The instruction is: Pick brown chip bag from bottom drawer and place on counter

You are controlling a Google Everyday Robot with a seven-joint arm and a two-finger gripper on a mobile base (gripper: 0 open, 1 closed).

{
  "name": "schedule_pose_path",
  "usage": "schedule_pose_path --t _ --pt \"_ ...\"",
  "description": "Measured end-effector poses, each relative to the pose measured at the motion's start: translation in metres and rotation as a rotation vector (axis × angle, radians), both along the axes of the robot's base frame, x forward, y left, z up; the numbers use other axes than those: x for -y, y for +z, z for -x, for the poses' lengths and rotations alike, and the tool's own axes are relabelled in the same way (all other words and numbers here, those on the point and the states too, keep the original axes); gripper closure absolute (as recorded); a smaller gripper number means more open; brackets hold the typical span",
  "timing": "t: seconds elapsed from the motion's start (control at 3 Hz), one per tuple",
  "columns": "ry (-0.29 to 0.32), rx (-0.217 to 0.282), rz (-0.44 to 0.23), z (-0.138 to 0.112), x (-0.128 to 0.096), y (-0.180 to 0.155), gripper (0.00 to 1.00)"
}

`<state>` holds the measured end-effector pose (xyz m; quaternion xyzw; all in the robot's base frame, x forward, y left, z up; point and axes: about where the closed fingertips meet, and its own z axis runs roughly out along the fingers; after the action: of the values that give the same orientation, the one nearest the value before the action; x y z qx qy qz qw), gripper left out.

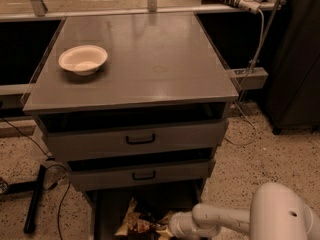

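The brown chip bag (pixel 136 225) lies crumpled in the open bottom drawer (pixel 106 210), at the bottom edge of the camera view. My gripper (pixel 173 227) is at the end of the white arm (pixel 225 219), which reaches in from the lower right. It is low in the drawer, right against the bag's right end. The grey counter (pixel 155 59) spreads above the drawers.
A white bowl (pixel 83 59) sits on the counter's left side. Two shallower drawers with black handles (pixel 140 140) (pixel 144 175) stick out above the bottom drawer. Cables and a black bar (pixel 34 200) lie on the floor at left. A dark cabinet (pixel 295 59) stands at right.
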<state>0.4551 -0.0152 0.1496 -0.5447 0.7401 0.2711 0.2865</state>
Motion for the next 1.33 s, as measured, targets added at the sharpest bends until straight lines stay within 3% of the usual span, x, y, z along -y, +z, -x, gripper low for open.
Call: schedule_pose_path --t 0.67,1.0,1.33 --pt "0.024 -0.006 -0.007 0.007 0.004 0.012 1.00" --pt "0.058 -0.004 -0.001 0.014 0.017 0.043 1.00" --pt "0.080 0.042 -0.001 0.016 0.036 0.090 1.00"
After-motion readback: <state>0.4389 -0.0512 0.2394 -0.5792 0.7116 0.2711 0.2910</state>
